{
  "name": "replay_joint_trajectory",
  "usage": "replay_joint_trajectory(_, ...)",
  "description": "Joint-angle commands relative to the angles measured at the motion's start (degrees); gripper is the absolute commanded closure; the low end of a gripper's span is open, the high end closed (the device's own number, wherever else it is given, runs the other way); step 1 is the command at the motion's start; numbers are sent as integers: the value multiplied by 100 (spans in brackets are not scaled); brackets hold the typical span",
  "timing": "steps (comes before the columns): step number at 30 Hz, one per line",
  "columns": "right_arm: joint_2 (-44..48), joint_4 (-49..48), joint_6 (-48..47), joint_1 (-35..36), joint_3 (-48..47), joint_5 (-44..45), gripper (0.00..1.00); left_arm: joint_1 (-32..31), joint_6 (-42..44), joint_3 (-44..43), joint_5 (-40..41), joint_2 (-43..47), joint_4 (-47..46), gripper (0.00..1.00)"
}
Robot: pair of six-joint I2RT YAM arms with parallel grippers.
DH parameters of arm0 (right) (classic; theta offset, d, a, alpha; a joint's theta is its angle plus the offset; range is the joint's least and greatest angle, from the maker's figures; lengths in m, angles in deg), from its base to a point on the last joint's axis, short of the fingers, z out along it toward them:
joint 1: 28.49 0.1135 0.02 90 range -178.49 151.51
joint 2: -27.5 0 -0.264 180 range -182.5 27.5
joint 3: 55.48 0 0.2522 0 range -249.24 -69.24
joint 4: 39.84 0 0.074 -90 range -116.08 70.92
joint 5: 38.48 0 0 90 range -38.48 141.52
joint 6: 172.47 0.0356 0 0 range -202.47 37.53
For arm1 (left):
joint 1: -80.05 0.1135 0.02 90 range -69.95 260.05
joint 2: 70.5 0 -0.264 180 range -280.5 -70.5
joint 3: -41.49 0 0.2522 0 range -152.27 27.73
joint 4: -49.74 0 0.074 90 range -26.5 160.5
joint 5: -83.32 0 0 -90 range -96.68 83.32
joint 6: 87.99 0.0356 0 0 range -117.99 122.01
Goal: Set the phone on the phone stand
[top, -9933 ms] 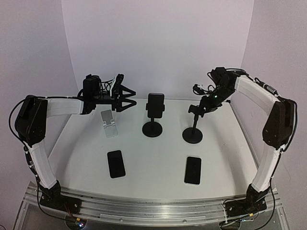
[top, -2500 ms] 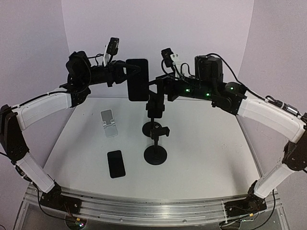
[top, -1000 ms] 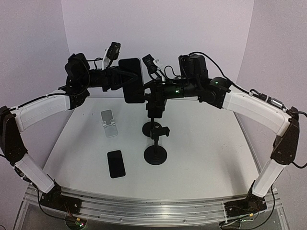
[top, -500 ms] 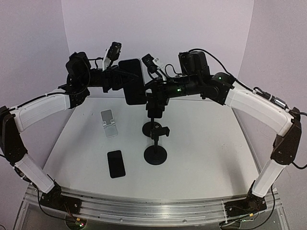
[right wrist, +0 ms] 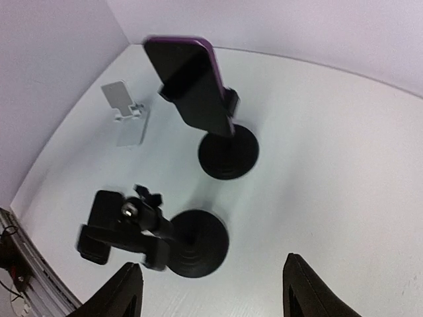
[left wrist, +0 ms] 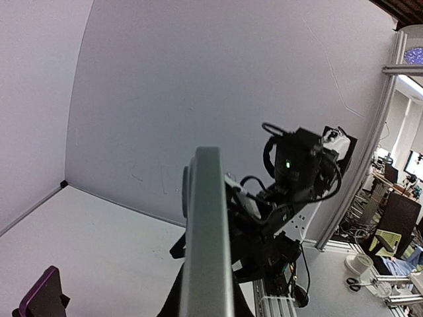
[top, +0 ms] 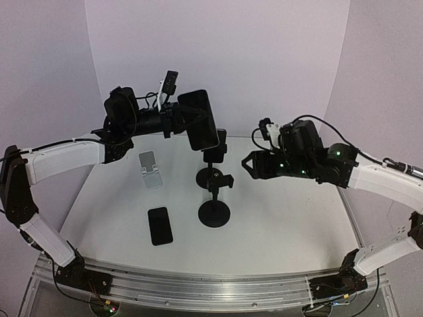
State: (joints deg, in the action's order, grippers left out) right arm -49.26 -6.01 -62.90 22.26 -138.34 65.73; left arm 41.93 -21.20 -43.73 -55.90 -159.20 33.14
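We see our left hand [top: 186, 120] pinching the glossy black slab phone [top: 203, 122], which sits tilted in the upper centre of the top view, above the black round-based clamp stand [top: 214, 212] and clear of it. Our right hand [top: 248, 165] hangs right of the stand, fingers spread, gripping nothing. Another dark phone [top: 159, 226] lies flat on the white surface [top: 284, 224], lower left.

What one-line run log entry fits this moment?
left tool: shut on phone, raised | right tool: open, empty | clamp stand: empty | phase: phone not yet placed
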Motion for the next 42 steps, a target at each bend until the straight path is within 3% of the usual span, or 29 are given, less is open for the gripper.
replay_joint_trajectory(1,408,-557,346,284,982,710,35,-309,95,-54,1006,-40,-793,100)
replay_joint_trajectory(6,247,-1968,-204,663,1840,531,36,-757,345,-29,1843,-143,-522,100)
replay_joint_trajectory(11,318,-3355,-400,670,2562,567,54,-913,505,-77,2261,-287,-28,100)
replay_joint_trajectory(19,224,-4476,-475,672,2972,373,56,-1112,593,-43,2328,-539,36,100)
replay_joint_trajectory(33,-114,-5023,-657,671,3069,346,62,-1225,1166,-289,2127,-697,318,100)
replay_joint_trajectory(42,-529,-5150,-539,813,2889,505,67,-1340,1166,175,2433,-495,26,100)
